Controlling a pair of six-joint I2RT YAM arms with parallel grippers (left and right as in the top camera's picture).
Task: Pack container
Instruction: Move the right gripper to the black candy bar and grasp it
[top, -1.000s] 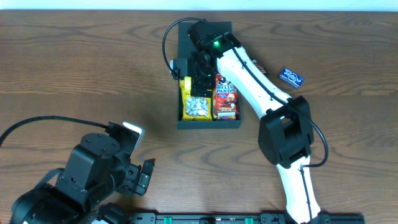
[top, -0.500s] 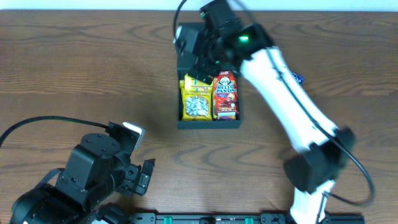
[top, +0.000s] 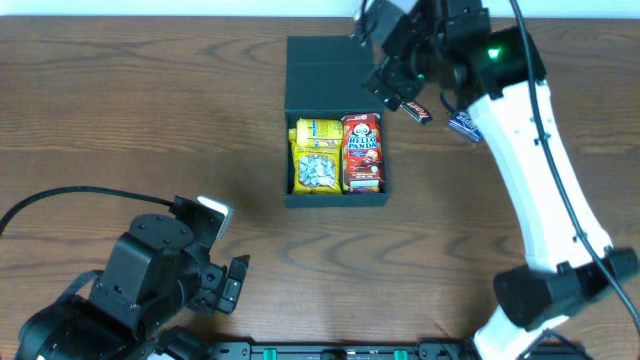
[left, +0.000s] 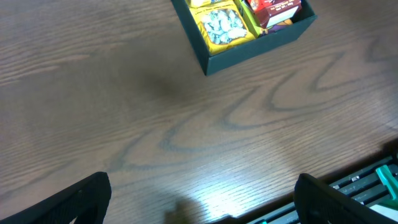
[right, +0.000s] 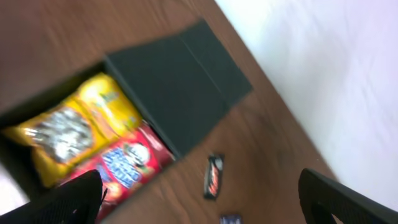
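Observation:
The dark teal container (top: 335, 199) lies at the table's middle back with its flap lid (top: 330, 72) open away from me. It holds a yellow snack packet (top: 315, 155) and a red Hello Panda box (top: 362, 150) side by side. My right gripper (top: 393, 88) is open and empty, raised just right of the lid. Its wrist view shows the lid (right: 171, 87), the yellow packet (right: 81, 124), the red box (right: 124, 165) and the open jaws (right: 202, 199). My left gripper (top: 225, 280) is open and empty at the front left, and its wrist view (left: 202, 205) shows the container's near wall (left: 261, 50).
A dark candy bar (top: 418, 112) lies on the table right of the container and shows in the right wrist view (right: 213, 176). A small blue packet (top: 465, 126) lies beyond it, partly under the right arm. The table's front edge carries a black rail (top: 340, 350).
My right gripper has risen out of the container and swung back and to the right, past the lid. The packets stay in the container. The left arm has not moved.

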